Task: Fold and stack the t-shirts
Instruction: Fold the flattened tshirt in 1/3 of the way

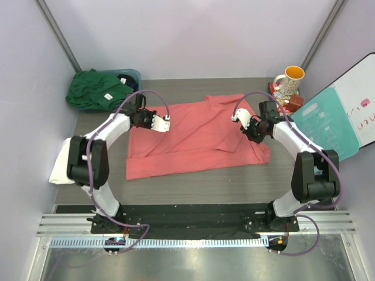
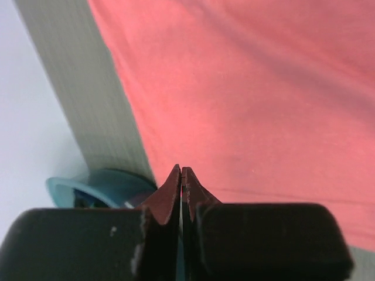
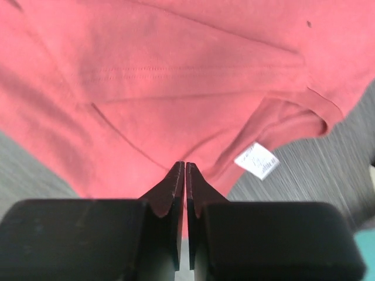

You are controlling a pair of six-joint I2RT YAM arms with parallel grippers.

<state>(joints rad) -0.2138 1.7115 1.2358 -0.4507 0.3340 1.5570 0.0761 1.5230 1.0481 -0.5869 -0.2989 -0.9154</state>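
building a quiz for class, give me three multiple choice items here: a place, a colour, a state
1. Where is the dark green t-shirt? A on the teal tub, B on the floor, C in a gripper.
2. The partly folded t-shirt on the table is: A white, B blue, C coral-red.
3. The left gripper is: A wide open, B shut, C out of view.
Answers: 1 A, it is heaped over the tub at the far left; 2 C, coral-red cloth covers the table's middle; 3 B, its fingers meet.

Table [image 1: 193, 184]: coral shirt [image 1: 199, 137] (partly folded), teal tub [image 1: 132, 75]
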